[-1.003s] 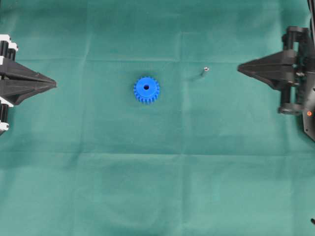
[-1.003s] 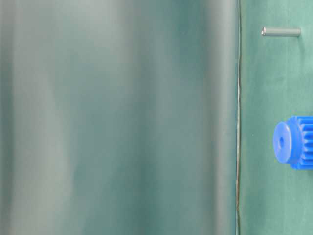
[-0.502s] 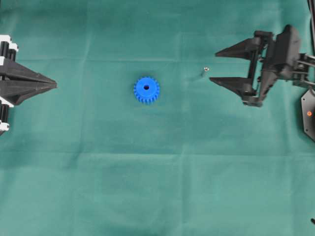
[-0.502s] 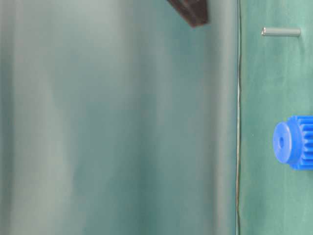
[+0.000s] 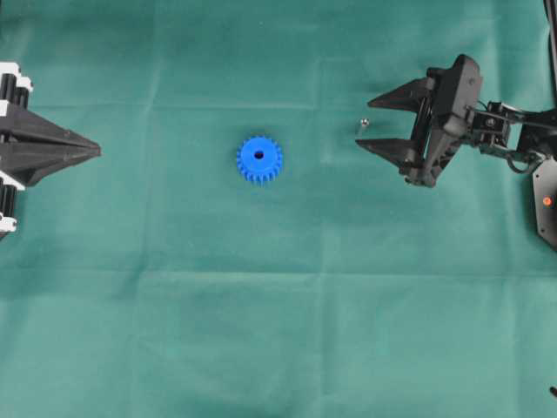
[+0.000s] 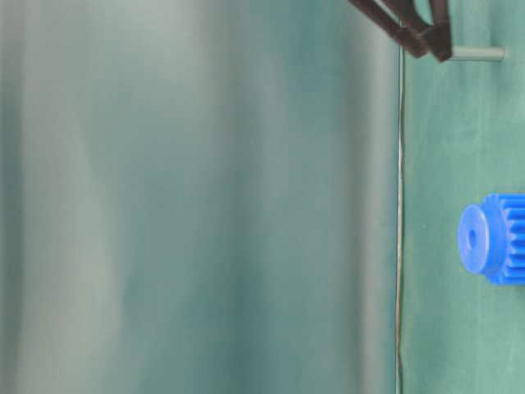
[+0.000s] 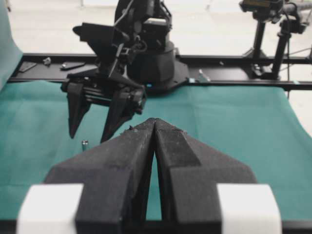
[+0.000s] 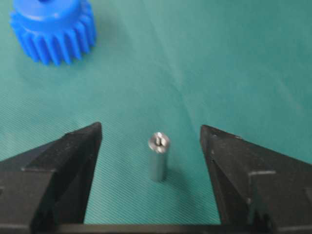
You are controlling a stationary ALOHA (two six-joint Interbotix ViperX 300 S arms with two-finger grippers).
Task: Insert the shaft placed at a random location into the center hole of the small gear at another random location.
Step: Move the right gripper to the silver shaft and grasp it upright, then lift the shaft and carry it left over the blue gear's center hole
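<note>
While the shaft (image 8: 159, 156) stands upright on the green cloth (image 5: 278, 331), nothing is touching it: the right wrist view shows it as a short grey pin with a bright top face, clear cloth on both sides. In the overhead view the shaft (image 5: 363, 123) is a small pale dot right of centre, just off the tips of the right gripper (image 5: 375, 121). In the table-level view, which is turned on its side, the shaft (image 6: 480, 53) appears as a grey bar partly covered by dark fingertips (image 6: 435, 37).

Right gripper (image 8: 151, 141): jaws spread wide, one finger on each side of the pin, neither in contact with it. The left wrist view shows the same gripper (image 7: 92, 139) angled down toward the cloth with the shaft (image 7: 85, 145) near its tips.

Small gear (image 5: 258, 159): bright blue, lying flat near the middle of the cloth, well apart from the shaft and to its left. Its center hole (image 5: 258, 155) faces upward and is unoccupied. The table-level view shows the small gear (image 6: 492, 238) with raised hub and teeth; the right wrist view catches a good part of it at upper left.

Left gripper (image 5: 87, 151): at the left edge of the cloth, well apart from both parts. Its jaws are closed together, tips meeting with nothing between them, as the left wrist view confirms (image 7: 154, 123).
</note>
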